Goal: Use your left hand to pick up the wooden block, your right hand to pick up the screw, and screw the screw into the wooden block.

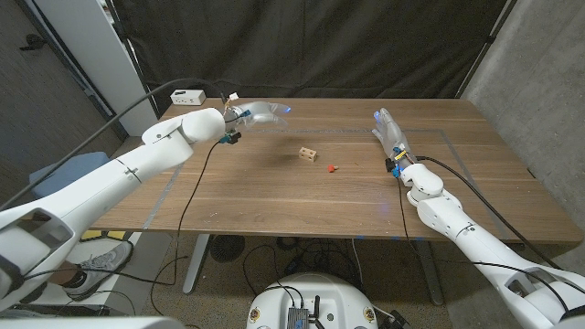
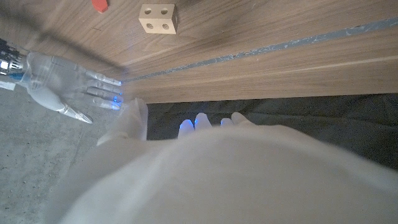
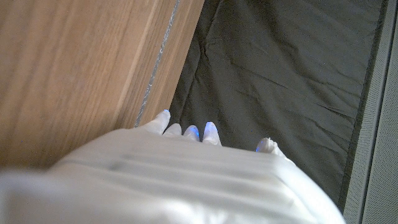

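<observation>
A small wooden block (image 1: 308, 153) with round holes lies near the middle of the table (image 1: 274, 196). A red screw (image 1: 332, 168) lies just to its right, apart from it. My left hand (image 1: 259, 113) hovers over the table's far left part, behind and left of the block, fingers stretched out and holding nothing. My right hand (image 1: 388, 128) stands to the right of the screw, fingers apart and empty. In the left wrist view the block (image 2: 157, 18) and the screw (image 2: 100, 5) lie beyond my left hand (image 2: 205, 168), with the right hand (image 2: 68, 87) to one side.
A white box (image 1: 187, 96) sits at the table's far left corner. Tape lines (image 1: 430, 132) mark a rectangle on the tabletop. A black curtain (image 1: 347, 46) hangs behind the table. In the right wrist view my right hand (image 3: 186, 168) reaches over the table's edge (image 3: 155, 68).
</observation>
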`<act>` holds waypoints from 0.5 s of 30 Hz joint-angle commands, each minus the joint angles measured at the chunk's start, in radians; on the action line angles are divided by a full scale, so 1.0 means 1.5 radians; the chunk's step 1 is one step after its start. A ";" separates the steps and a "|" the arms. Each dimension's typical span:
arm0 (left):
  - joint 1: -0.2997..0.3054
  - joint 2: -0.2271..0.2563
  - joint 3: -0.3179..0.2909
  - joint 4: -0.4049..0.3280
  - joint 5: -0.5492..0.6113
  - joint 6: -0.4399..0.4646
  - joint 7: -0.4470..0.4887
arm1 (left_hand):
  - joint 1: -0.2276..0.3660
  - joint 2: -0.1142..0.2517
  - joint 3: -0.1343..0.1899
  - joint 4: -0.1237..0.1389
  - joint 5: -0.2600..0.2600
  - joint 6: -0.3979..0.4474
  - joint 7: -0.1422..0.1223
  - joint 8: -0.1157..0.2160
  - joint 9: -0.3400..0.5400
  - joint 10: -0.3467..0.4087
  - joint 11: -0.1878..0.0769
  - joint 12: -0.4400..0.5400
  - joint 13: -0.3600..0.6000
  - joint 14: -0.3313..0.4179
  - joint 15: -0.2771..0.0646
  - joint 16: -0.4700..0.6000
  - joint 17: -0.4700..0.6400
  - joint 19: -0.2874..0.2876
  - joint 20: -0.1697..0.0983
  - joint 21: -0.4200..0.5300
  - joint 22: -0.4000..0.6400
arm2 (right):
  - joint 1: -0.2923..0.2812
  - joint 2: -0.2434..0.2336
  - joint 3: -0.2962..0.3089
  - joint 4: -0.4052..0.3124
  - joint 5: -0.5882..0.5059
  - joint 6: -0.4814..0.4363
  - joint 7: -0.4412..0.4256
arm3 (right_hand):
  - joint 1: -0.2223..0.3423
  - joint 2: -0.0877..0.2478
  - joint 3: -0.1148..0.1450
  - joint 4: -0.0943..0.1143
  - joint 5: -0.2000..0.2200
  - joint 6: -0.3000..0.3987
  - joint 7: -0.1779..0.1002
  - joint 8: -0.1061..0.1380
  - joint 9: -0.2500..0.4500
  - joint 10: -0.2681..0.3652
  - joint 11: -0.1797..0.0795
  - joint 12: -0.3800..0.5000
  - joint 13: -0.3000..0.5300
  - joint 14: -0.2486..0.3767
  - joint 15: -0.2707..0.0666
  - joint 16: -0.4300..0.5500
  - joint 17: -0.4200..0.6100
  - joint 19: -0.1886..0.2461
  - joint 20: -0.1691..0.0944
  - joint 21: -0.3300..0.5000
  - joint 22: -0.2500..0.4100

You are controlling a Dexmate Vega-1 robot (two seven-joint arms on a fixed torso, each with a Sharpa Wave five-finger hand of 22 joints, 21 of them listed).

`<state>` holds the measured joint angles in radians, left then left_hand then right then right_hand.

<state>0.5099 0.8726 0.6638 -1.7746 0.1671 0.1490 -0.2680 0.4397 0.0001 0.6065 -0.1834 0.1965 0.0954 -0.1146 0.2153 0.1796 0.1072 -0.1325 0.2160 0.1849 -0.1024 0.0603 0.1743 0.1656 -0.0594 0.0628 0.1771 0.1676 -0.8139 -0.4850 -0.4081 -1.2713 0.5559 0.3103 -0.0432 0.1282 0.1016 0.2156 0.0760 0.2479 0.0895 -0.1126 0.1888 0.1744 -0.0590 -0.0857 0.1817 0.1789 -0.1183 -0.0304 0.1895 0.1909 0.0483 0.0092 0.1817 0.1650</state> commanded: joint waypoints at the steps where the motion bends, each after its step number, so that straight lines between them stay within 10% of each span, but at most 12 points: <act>1: -0.048 -0.007 0.034 -0.016 0.124 0.014 -0.061 | 0.023 -0.011 0.000 -0.003 -0.001 0.011 -0.005 0.006 0.003 0.014 -0.008 0.007 0.005 0.000 -0.005 0.006 0.003 -0.010 0.007 0.000 0.001 | 0.000 0.007 0.000 0.004 -0.003 0.002 -0.011 | 0.008 -0.003 0.002 -0.003 0.003 0.003 -0.001 0.002 0.003 0.003 -0.004 0.004 0.002 -0.005 0.000 0.003 -0.001 0.003 0.005 0.007 0.003; 15: -0.095 -0.036 0.082 -0.020 0.276 0.010 -0.117 | 0.107 -0.053 -0.010 0.001 -0.011 0.057 -0.043 0.017 0.004 0.070 -0.039 0.021 0.009 0.038 -0.032 0.011 0.003 -0.025 0.038 0.004 0.002 | -0.008 0.003 0.004 -0.011 -0.002 -0.009 -0.027 | 0.010 -0.004 0.002 -0.005 0.004 0.010 -0.005 0.004 0.003 0.008 -0.002 0.006 0.002 -0.005 0.002 0.003 -0.001 0.004 0.006 0.007 0.004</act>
<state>0.4228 0.8478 0.7342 -1.8030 0.3150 0.1668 -0.3346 0.5711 -0.0727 0.5962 -0.1826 0.1847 0.1641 -0.1726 0.2308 0.1841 0.1899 -0.1824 0.2385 0.1934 -0.0529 0.0187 0.1820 0.1655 -0.0892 0.1110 0.1771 0.1676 -0.8138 -0.4779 -0.4085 -1.2681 0.5522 0.3122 -0.0690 0.1335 0.0962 0.2182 0.0733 0.2478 0.0967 -0.1198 0.1888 0.1744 -0.0511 -0.0890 0.1817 0.1789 -0.1182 -0.0304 0.1895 0.1910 0.0538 0.0146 0.1895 0.1650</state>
